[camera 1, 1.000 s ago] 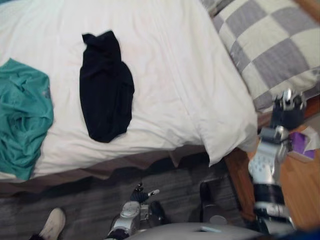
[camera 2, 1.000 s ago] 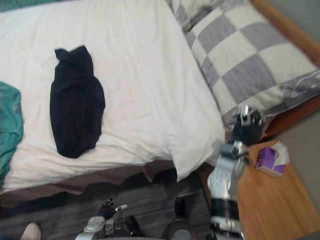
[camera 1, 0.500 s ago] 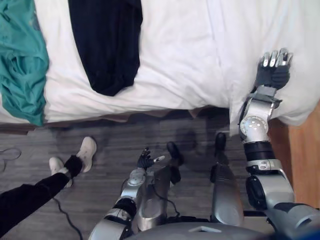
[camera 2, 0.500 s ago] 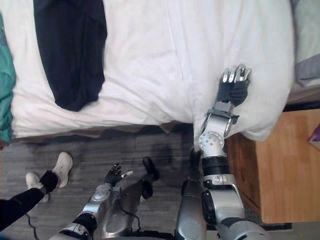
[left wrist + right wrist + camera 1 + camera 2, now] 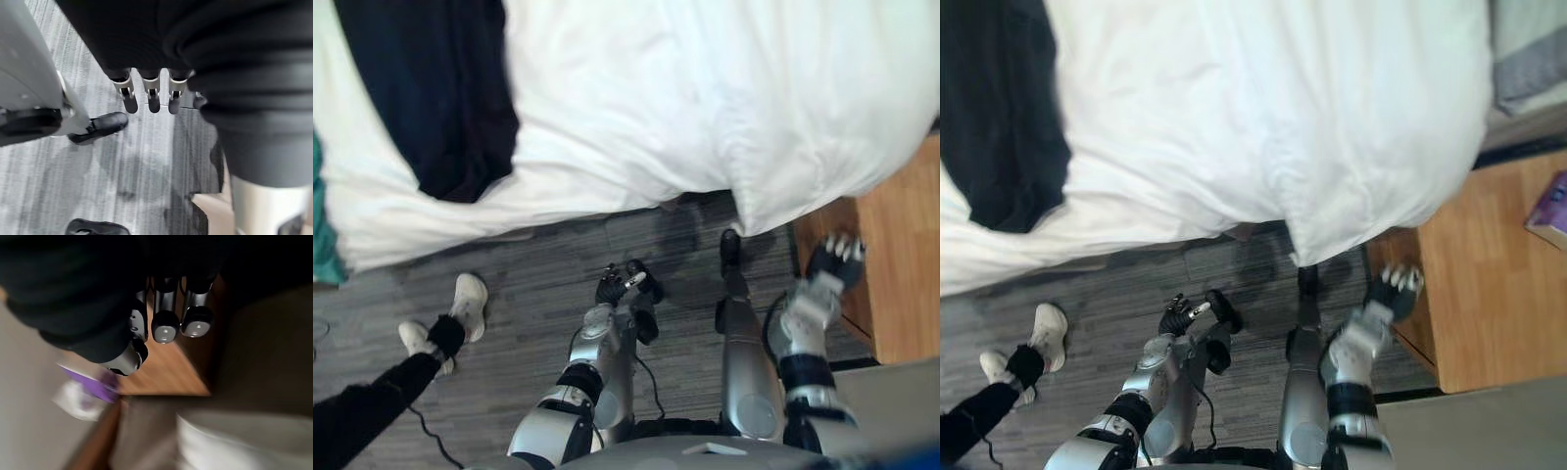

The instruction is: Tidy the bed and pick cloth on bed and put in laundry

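Note:
A black cloth point(image 5: 421, 98) lies flat on the white duvet point(image 5: 705, 98) near the bed's front edge. A sliver of teal cloth point(image 5: 319, 245) shows at the far left edge. My left hand point(image 5: 612, 287) hangs low over the grey floor in front of the bed, fingers point(image 5: 149, 95) relaxed and holding nothing. My right hand point(image 5: 835, 259) is below the duvet's drooping corner, beside the wooden nightstand point(image 5: 901, 255), fingers point(image 5: 164, 328) closed and empty.
A purple box point(image 5: 1552, 211) sits on the nightstand. A checkered pillow point(image 5: 1528, 59) lies at the bed's right end. A person's leg in dark trousers with white shoes point(image 5: 460, 304) stands on the floor at the left.
The camera has tilted down toward the floor. My right hand has come off the duvet's corner and dropped beside the nightstand. The left hand stays low.

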